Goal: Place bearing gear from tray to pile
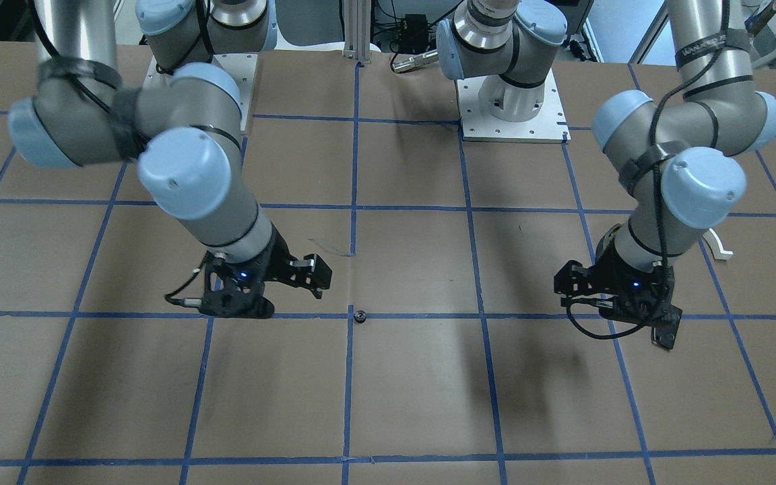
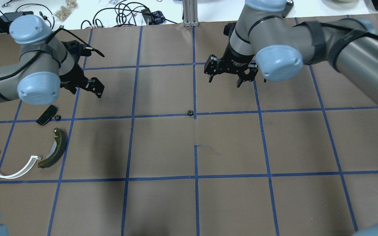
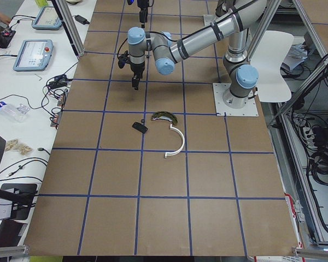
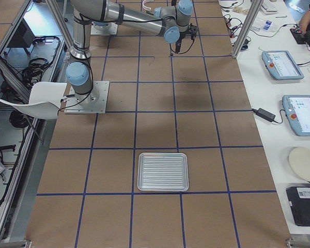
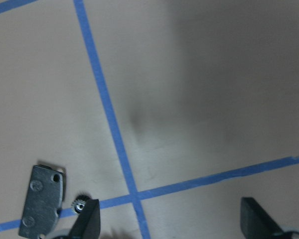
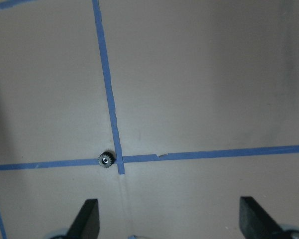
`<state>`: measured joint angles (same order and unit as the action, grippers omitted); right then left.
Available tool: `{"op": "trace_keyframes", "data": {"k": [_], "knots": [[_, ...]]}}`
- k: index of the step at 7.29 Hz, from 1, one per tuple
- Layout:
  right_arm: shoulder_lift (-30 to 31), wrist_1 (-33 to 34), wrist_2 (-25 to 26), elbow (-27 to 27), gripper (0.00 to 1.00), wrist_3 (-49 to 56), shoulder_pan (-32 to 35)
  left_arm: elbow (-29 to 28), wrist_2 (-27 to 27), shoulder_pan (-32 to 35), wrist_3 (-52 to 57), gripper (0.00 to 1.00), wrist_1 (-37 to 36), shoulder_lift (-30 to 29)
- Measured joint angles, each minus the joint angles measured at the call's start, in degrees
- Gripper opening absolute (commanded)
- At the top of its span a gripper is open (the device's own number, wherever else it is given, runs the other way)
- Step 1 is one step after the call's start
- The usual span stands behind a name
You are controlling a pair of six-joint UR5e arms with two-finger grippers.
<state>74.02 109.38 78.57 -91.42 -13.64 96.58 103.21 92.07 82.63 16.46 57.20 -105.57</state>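
Observation:
A small dark toothed gear (image 2: 190, 113) lies on the tape crossing at the table's middle; it also shows in the right wrist view (image 6: 107, 160) and the front view (image 1: 360, 316). My right gripper (image 2: 225, 81) hangs open and empty above and beyond it. The pile is at the left: a flat black plate (image 2: 47, 114), a dark olive-edged brake shoe (image 2: 54, 149) and a white plastic arc (image 2: 11, 165). A second small gear (image 5: 79, 205) lies beside the plate (image 5: 42, 206). My left gripper (image 5: 172, 224) is open and empty above that spot. The ribbed metal tray (image 4: 163, 171) looks empty.
The table is brown paper with a blue tape grid. Cables and small items lie along the far edge (image 2: 126, 13). The arm bases (image 1: 512, 101) stand on white plates at the robot's side. The tray sits far off toward the robot's right end.

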Motion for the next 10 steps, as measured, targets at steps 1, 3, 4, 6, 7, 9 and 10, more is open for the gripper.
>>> {"op": "trace_keyframes", "data": {"k": [1,3,4,6,7,9,10], "knots": [[3.66,-5.43,3.25,1.48,1.0,1.85,-1.5,-1.01,-0.04,6.45,-9.1,1.0,-0.01,-0.49],[9.89,-16.56,11.31,5.03,1.0,4.15,-2.54,-2.47,-0.59,16.72,-24.09,1.0,-0.51,-2.95],[12.06,-21.25,12.55,7.24,1.0,4.57,-2.65,-2.7,-0.7,20.32,-29.55,1.0,-2.0,-5.09],[12.01,-25.4,10.78,11.04,1.0,4.68,-2.94,-3.65,-0.69,25.2,-37.51,1.0,-7.27,-10.49],[11.01,-25.52,8.92,12.89,1.0,4.56,-3.3,-4.97,-0.54,26.82,-40.84,0.9,-8.59,-12.95],[11.36,-24.91,8.94,12.15,1.0,5.33,-3.49,-6.76,0.52,28.87,-43.3,0.61,-9.01,-16.25],[12.74,-23.6,9.78,9.41,1.0,5.96,-3.5,-7.06,0.94,29.27,-43.57,0.55,-9.04,-16.89]]}}
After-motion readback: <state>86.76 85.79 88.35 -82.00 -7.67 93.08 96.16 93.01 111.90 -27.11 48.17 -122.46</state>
